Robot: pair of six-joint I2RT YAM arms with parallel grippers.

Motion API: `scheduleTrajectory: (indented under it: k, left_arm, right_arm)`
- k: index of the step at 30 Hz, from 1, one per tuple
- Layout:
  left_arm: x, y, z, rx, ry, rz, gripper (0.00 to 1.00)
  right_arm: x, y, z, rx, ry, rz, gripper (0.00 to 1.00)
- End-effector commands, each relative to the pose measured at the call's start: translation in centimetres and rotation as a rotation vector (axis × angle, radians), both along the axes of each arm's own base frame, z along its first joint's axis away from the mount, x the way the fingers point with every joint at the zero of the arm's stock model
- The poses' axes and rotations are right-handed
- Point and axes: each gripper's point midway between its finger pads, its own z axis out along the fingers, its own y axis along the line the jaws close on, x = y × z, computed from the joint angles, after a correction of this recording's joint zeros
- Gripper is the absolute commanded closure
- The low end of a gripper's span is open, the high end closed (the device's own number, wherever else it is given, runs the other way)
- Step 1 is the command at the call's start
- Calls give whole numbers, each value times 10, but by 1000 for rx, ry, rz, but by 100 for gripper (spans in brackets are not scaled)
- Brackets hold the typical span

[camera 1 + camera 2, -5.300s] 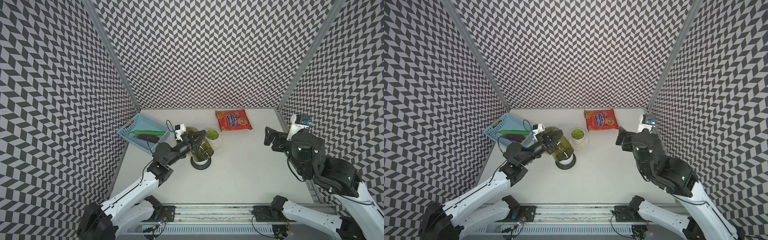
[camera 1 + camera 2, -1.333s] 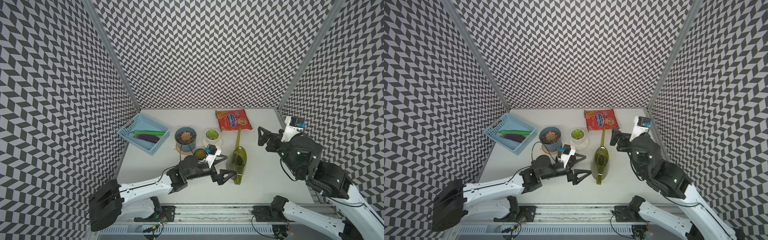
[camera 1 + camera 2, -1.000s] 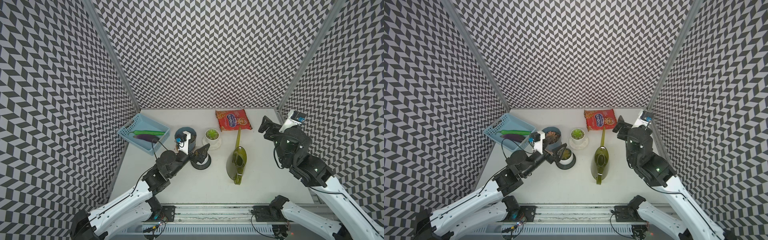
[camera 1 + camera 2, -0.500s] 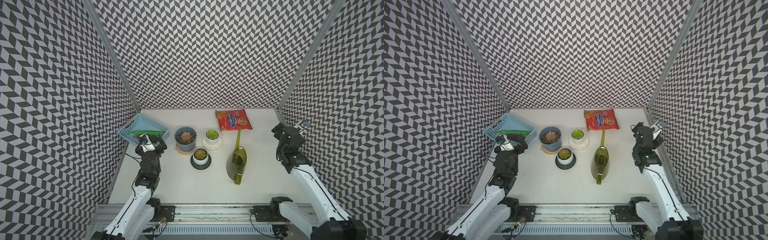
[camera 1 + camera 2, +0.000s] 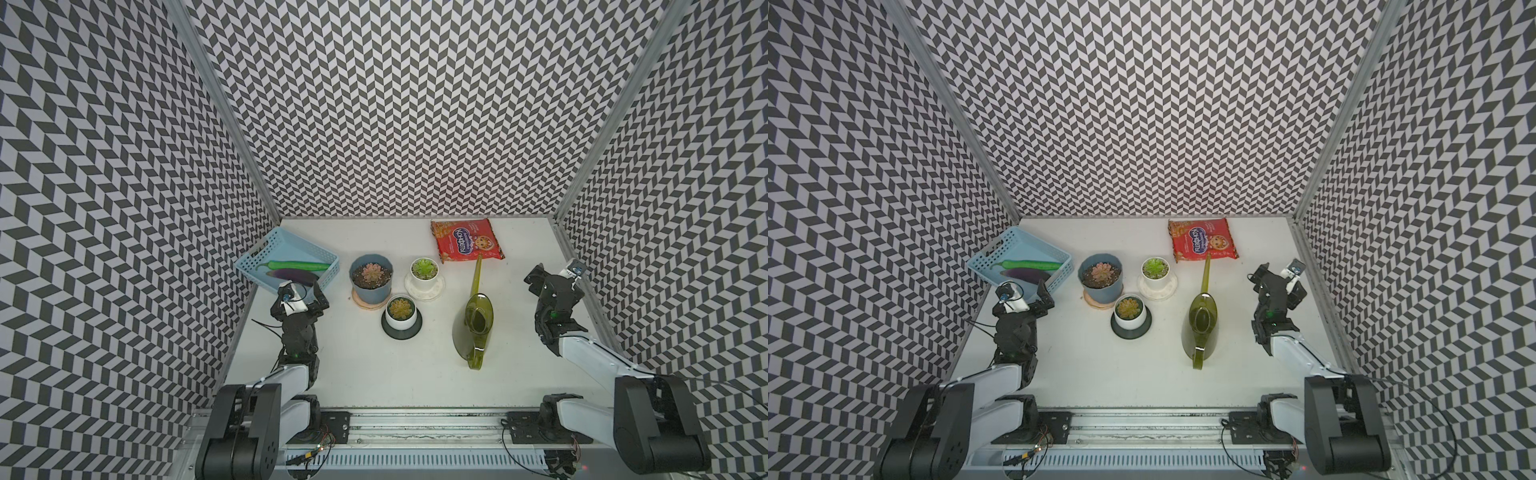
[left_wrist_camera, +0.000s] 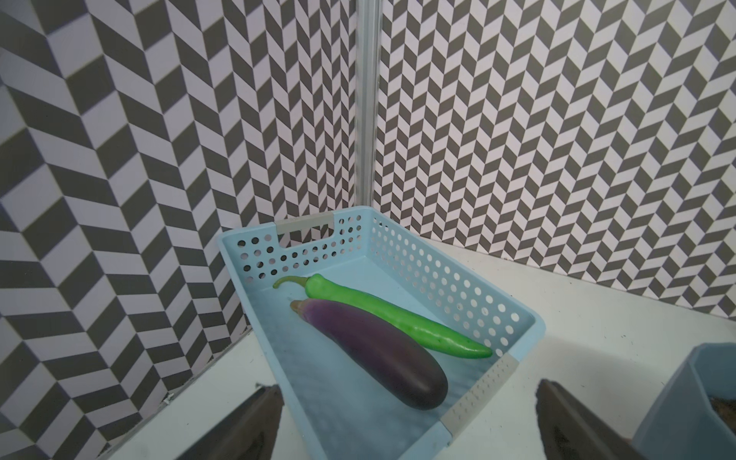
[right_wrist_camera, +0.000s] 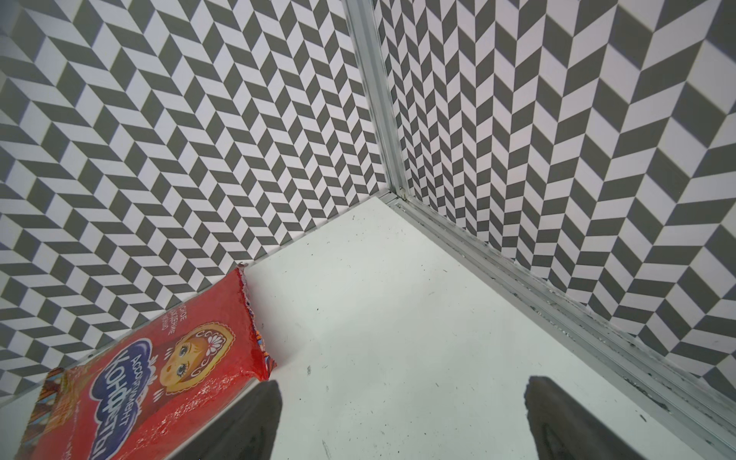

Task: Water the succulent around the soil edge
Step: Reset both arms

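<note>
Succulents (image 5: 400,308) are standing dry-looking; watering can (image 5: 477,322) is sitting unheld on the surface (image 5: 365,365), left gripper (image 5: 300,293) and right gripper (image 5: 550,279) gaping empty, nothing pouring.

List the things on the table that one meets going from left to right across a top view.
Blue basket → blue pot → white pot on the black saucer → white pot on the white saucer → green watering can → right tool. Left out for overlap: left tool, snack bag.

Right wrist view: your right gripper (image 7: 402,424), jaws spread wide, hangs above the white table (image 7: 390,302). A red sweets packet (image 7: 159,378) lies flat beside one jaw, near the chevron wall (image 7: 199,119).
</note>
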Motion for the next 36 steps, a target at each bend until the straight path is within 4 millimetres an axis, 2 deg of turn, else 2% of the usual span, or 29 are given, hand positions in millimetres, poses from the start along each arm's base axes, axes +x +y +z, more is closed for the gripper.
scheduleTrajectory:
  k: [1, 6, 9, 12, 16, 22, 26, 30, 31, 32, 36]
  left_arm:
    - [8, -13, 26, 31, -127, -86, 0]
    - [28, -26, 6, 48, -91, -167, 0]
    - [41, -33, 3, 60, -63, -218, 0]
    - [55, -36, -5, 58, -8, -248, 0]
    - [56, -37, -8, 57, 7, -253, 0]
    - [59, -41, -9, 74, 26, -253, 0]
    - [61, -43, -11, 90, 39, -244, 0]
    - [61, -43, -11, 90, 38, -243, 0]
    - [61, -43, -11, 90, 39, -244, 0]
    - [61, -43, -11, 91, 39, -245, 0]
    - [61, -43, -11, 89, 40, -244, 0]
  right_arm:
    - [7, 7, 19, -14, -124, 53, 0]
    - [12, 20, 21, -65, -139, 132, 1]
    - [12, 21, 26, -102, -159, 143, 1]
    - [9, 20, 19, -132, -149, 143, 1]
    - [7, 23, 1, -137, -133, 160, 0]
    - [5, 28, 0, -161, -185, 192, 0]
    - [13, 39, -1, -185, -168, 268, 1]
    - [23, 68, -16, -240, -151, 454, 1]
    - [16, 67, -8, -245, -213, 444, 1]
    - [10, 63, -10, -232, -214, 421, 0]
    - [13, 57, -15, -211, -174, 390, 1]
